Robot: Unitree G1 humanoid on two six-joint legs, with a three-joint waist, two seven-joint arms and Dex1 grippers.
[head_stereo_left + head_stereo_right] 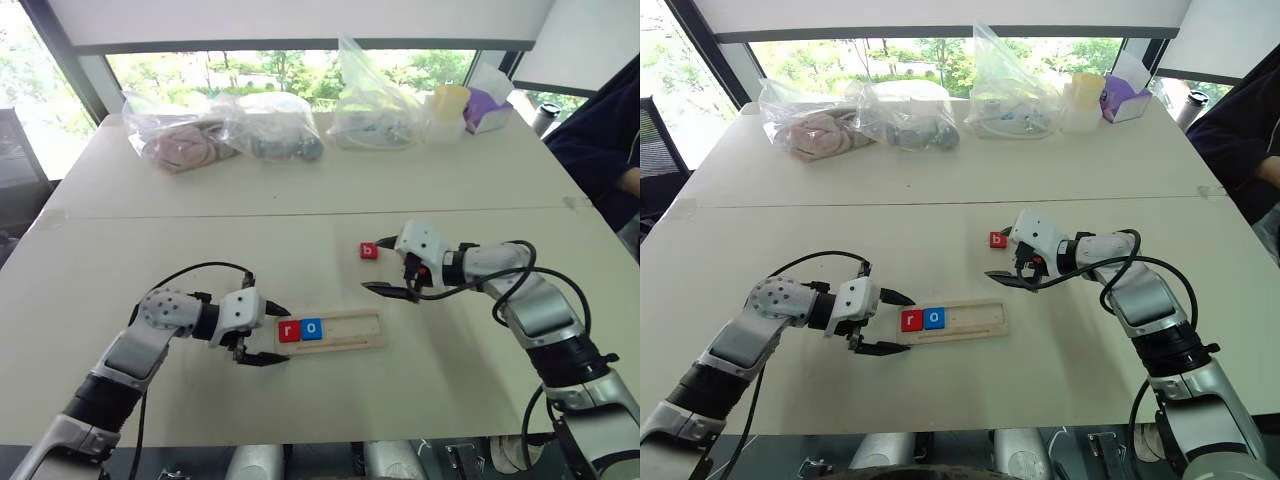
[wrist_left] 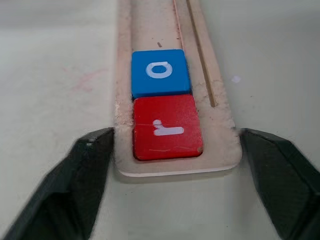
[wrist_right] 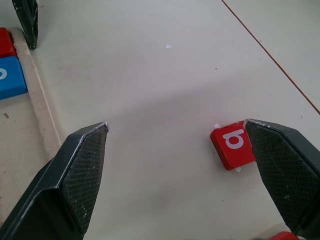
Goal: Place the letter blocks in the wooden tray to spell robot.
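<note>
The right pincer (image 1: 392, 268) stood wide open and empty, one finger just beside the red "b" block (image 1: 369, 250) on the worktop (image 1: 300, 230). The left pincer (image 1: 262, 333) was also spread wide, holding nothing, straddling the near end of the wooden tray (image 1: 350, 330), where the red "r" block (image 1: 289, 331) and blue "o" block (image 1: 312, 328) sat side by side (rest of the slot bare). The "b" looked to be next: the right pincer needed to centre over it and close.

Three red letter blocks (image 1: 289, 331) (image 1: 369, 250), one blue block (image 1: 312, 328), one wooden tray (image 1: 350, 331), three plastic bags (image 1: 180, 140).
</note>
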